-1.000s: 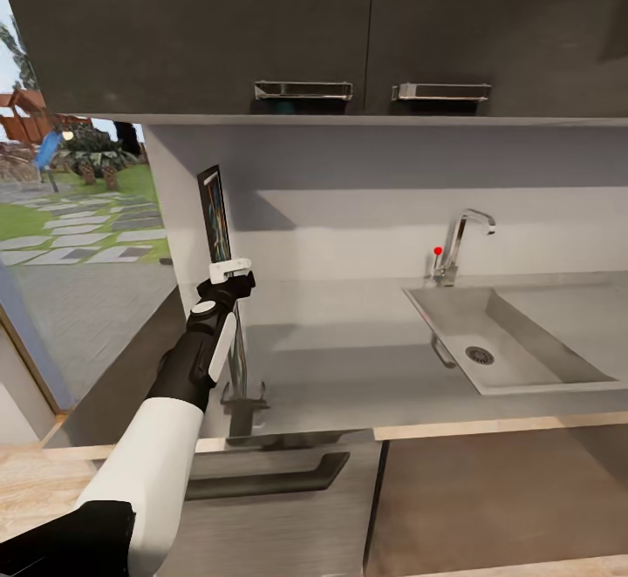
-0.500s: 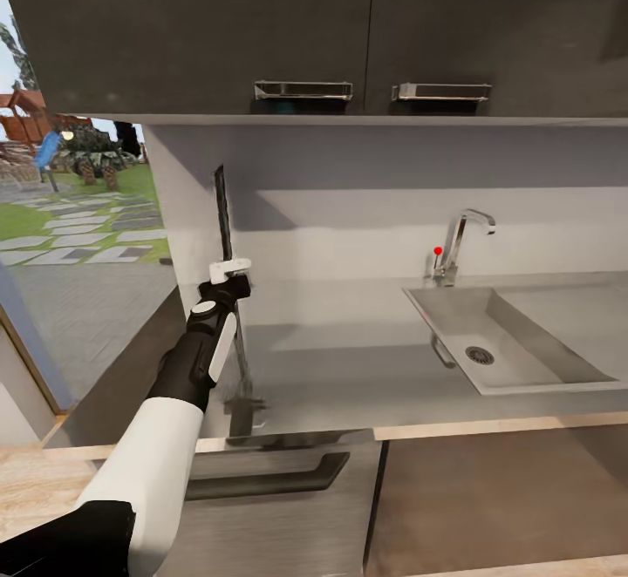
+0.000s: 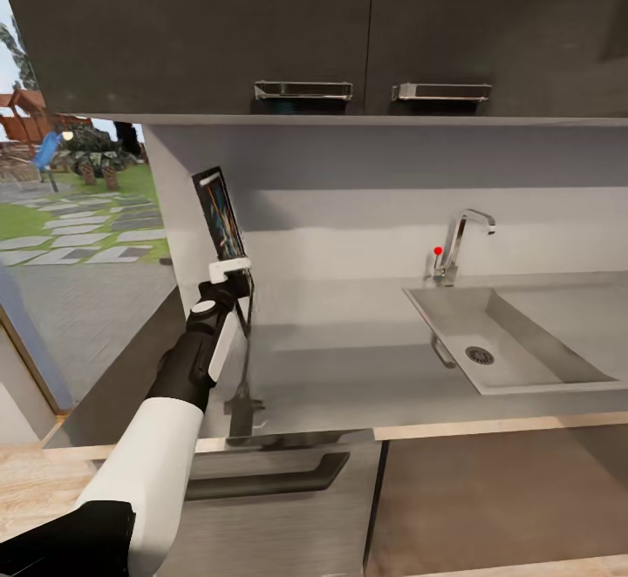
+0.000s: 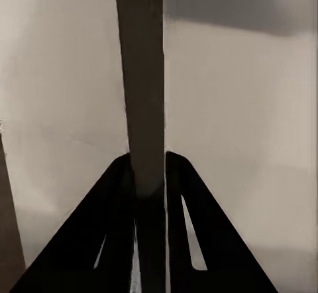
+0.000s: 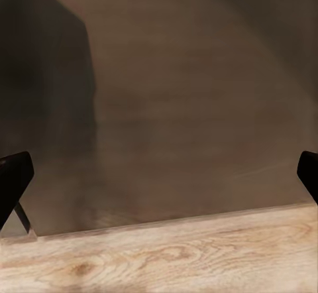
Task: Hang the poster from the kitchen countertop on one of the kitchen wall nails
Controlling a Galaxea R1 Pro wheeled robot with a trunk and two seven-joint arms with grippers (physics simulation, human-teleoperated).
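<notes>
left gripper (image 3: pixel 230 270) on poster (image 3: pixel 219 215) edge

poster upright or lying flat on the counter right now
Upright. The poster stands on end above the grey countertop, its side edge clamped in the left gripper, artwork partly facing the camera.

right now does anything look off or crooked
Only the poster: the left pincer grips its side edge and holds it upright above the countertop, leaning slightly left. The sink and tap look normal.
</notes>
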